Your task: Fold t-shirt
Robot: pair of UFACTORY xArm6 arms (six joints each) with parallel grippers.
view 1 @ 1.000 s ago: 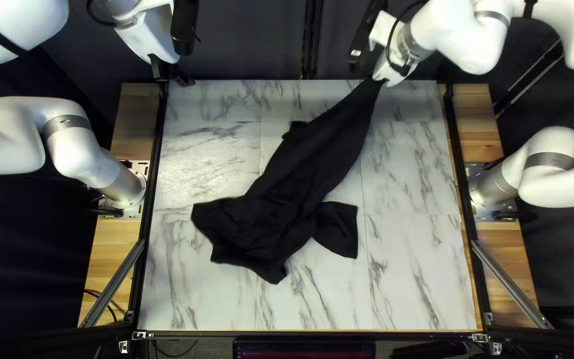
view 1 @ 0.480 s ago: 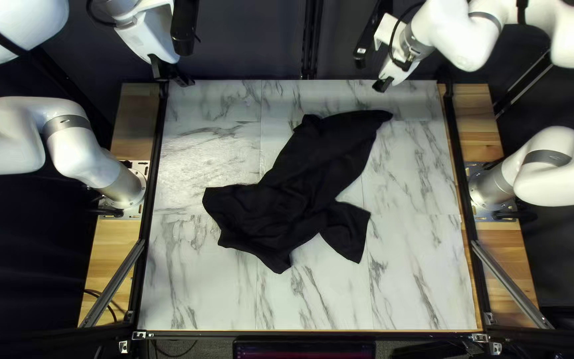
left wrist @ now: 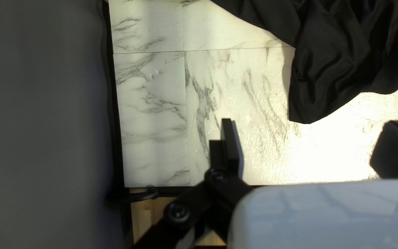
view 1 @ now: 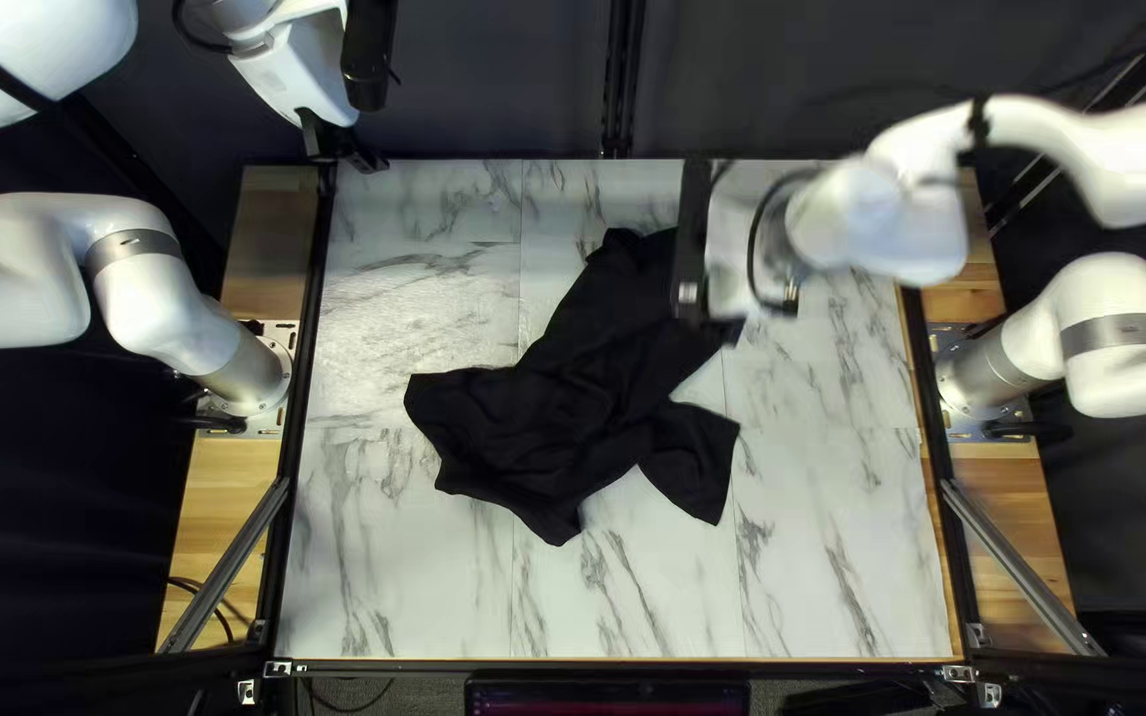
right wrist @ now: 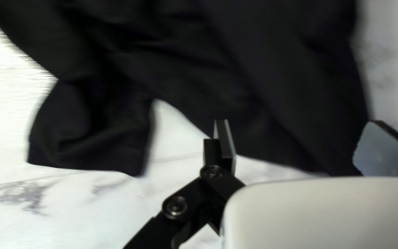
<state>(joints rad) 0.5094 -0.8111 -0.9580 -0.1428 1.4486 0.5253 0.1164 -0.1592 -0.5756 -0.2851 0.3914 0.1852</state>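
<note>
Tabletop (view 1: 387,584) shows bare along its near edge and on both sides of the rumpled black shirt (view 1: 560,424), which sprawls across the middle. Left gripper (view 1: 345,155) hangs by the far left corner, fingers spread; right gripper (view 1: 732,318), also spread, is over the shirt's far part, its arm (view 1: 898,219) covering some far-right room. Behind is a dark curtain (view 1: 494,80).
</note>
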